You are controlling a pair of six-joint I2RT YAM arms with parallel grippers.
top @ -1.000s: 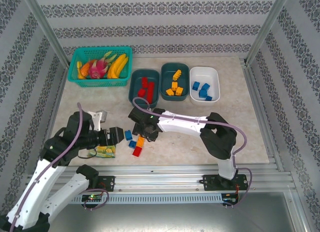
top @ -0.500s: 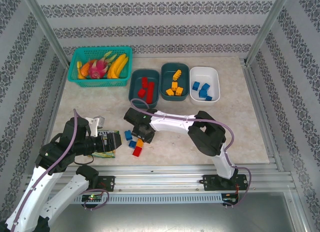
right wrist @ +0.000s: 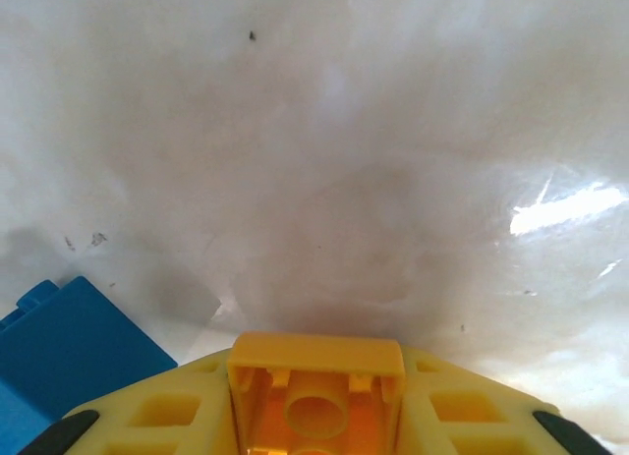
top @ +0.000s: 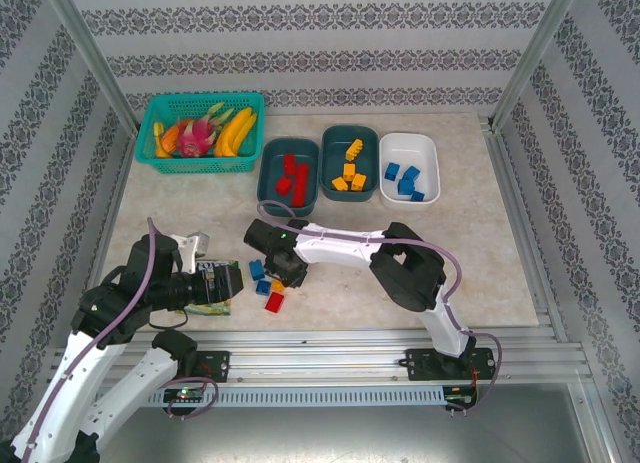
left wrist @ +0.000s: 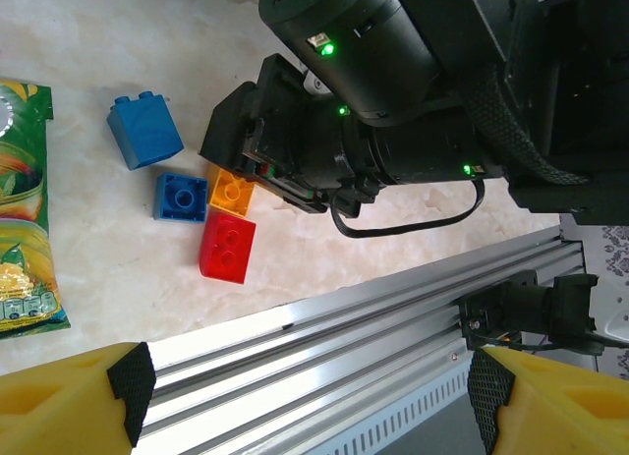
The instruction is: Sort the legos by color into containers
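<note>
My right gripper (right wrist: 314, 427) pinches an orange brick (right wrist: 314, 374) tight, low over the near table (right wrist: 393, 131). A blue brick (right wrist: 69, 349) lies just left. My left gripper (left wrist: 310, 394) gapes wide, holding nothing.

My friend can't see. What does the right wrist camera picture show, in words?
An orange-yellow brick is gripped between the yellow fingers of the right tool, at the bottom of the picture. A blue brick pokes in at the lower left, and the pale marbled table lies beyond.
</note>
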